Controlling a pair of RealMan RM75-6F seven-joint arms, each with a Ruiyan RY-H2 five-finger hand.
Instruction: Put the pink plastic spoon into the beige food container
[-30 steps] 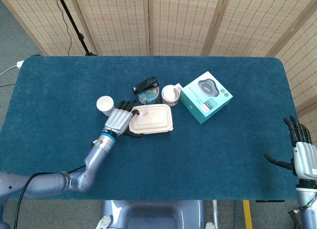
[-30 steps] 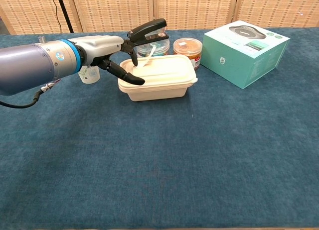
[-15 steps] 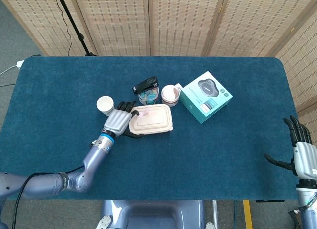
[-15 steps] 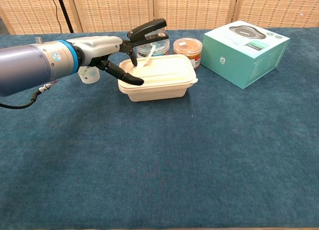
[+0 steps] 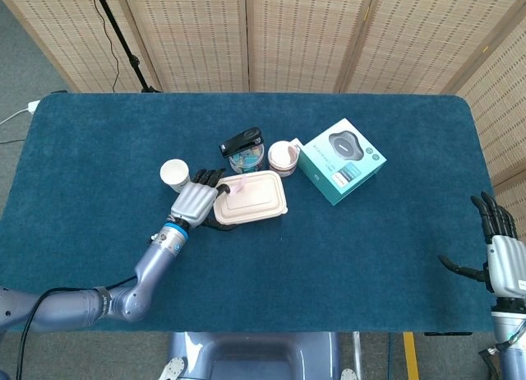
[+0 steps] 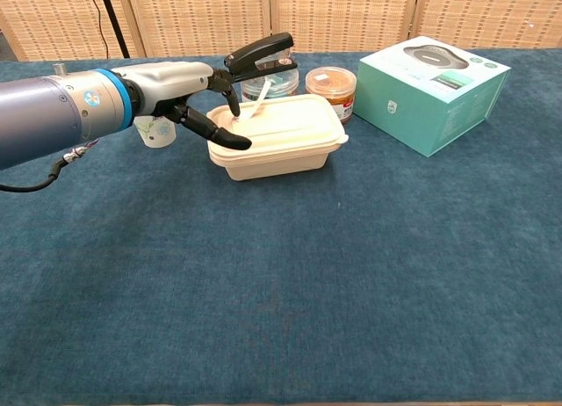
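Cup: small white paper cup stands on the blue table, just beside and behind the left hand; in the chest view it is mostly hidden by the wrist.
Left hand: left hand lies at the left end of the beige food container, dark fingers reaching over and in front of the container's rim. Whether the fingers still pinch the spoon cannot be told from either view.
Spoon: pink plastic spoon rests on the container's lid at its back left corner; in the chest view its pale handle tilts up and back above the rim.
Container: closed with its lid, lying on the table in front of two round tubs.
Stapler: black stapler sits on top of a clear round tub behind the container.
Second tub: small tub with a pale lid, just right of the clear one.
Box: teal box near the tubs on their right, angled on the table.
Right hand: right hand at the far right table edge, fingers spread and holding nothing, well apart from everything else.
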